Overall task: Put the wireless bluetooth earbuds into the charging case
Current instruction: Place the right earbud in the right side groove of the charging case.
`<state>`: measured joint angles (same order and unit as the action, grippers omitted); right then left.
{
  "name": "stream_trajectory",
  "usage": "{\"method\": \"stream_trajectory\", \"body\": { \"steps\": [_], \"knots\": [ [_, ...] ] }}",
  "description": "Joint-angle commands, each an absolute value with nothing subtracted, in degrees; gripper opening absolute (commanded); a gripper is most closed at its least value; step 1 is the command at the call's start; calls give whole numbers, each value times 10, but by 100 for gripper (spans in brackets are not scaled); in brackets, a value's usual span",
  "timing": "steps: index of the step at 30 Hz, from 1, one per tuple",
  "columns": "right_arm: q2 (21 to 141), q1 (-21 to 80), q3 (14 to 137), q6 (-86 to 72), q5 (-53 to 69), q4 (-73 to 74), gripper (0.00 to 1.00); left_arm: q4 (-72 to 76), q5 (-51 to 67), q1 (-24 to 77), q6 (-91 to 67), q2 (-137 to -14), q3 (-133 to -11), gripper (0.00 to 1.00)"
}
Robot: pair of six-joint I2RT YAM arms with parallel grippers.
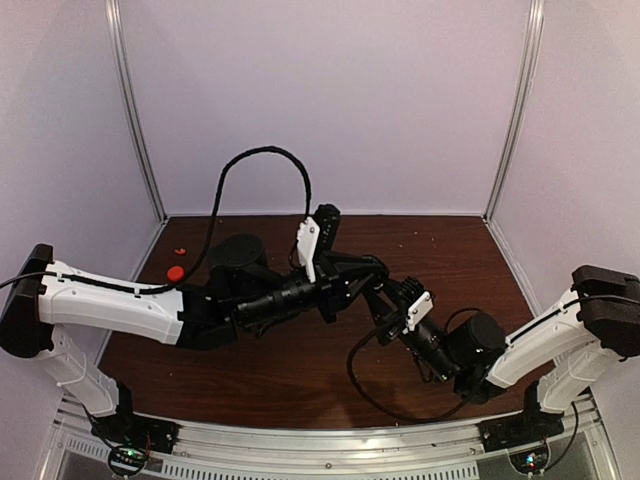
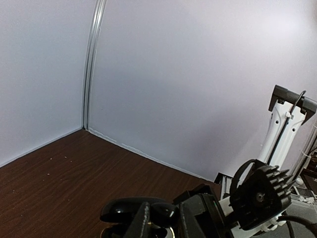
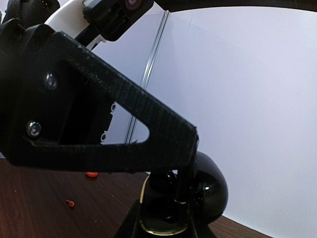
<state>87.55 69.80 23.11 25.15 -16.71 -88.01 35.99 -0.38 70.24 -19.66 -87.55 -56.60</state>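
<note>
Above the dark wood desk [image 1: 450, 260], the right fingers [image 1: 382, 298] are clamped on the glossy black charging case [image 3: 208, 191]. The left fingers [image 3: 153, 111], pinched together, touch its top; what they hold is unclear.

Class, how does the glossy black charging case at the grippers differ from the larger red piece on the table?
The charging case is glossy black; the larger red piece is bright red. The charging case is held mid-table where left gripper and right gripper meet; the red piece lies near the left wall, touched by neither. Both look rounded.
</note>
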Motion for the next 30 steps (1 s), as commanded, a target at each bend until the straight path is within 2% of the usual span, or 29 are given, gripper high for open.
{"method": "stream_trajectory", "body": {
  "steps": [1,30],
  "knots": [
    [864,706,244,246,-179,-891,0,385,-16,705,-207,-885,-569,10],
    [848,715,248,233,-200,-891,0,377,-14,705,-222,-899,-551,9]
  ]
}}
